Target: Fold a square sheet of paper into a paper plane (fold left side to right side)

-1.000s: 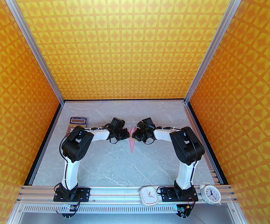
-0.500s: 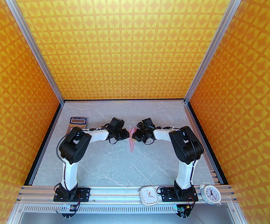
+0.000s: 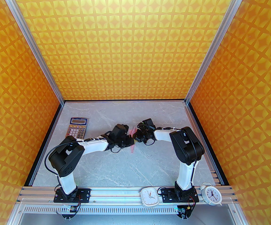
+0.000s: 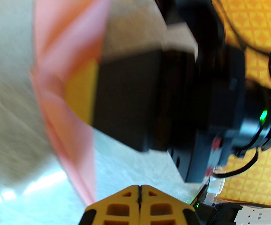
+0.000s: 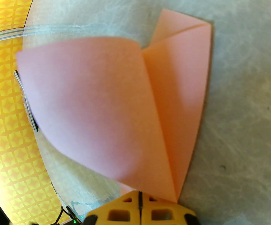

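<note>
1 plane, 2 clocks, 1 calc

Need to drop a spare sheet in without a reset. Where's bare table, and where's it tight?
Free: the near-centre table between the left arm and right arm, and the far strip along the back wall right of the calculator. Tight: mid-table, where the left gripper and right gripper meet at the pink paper.

1 paper plane, 1 calc, 2 clocks
</note>
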### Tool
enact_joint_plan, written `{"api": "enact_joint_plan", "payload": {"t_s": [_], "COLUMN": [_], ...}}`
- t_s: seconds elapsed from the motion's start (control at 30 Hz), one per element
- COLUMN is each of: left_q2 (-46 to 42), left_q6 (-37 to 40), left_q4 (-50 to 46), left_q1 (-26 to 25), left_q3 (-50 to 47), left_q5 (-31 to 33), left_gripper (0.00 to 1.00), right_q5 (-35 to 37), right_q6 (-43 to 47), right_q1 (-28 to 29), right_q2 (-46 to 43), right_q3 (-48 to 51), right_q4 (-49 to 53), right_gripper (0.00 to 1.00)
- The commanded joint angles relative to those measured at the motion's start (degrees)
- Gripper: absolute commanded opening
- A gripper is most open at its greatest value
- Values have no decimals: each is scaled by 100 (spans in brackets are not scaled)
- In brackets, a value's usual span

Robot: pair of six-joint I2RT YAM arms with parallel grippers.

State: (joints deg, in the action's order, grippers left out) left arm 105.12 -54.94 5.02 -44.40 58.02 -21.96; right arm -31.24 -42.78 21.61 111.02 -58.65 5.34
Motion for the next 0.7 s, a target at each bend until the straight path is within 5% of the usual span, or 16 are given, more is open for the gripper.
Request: {"api": "enact_joint_plan", "payload": {"t_s": [0.0,0.67], "left_q2": [178,567], "left_q6": [-298,-70], "left_q4": [208,-168], "left_q1": [-106,-176], "left_q3": [16,-100], "left_q5": [255,578], "left_gripper": [0,0], "right_q5": [443,459], "right_q6": [-19,-94], "right_q1": [-25,-25], "right_q2": [198,175], "right_q3": [160,209], "right_q4": [323,231], "right_gripper": [4,5]}}
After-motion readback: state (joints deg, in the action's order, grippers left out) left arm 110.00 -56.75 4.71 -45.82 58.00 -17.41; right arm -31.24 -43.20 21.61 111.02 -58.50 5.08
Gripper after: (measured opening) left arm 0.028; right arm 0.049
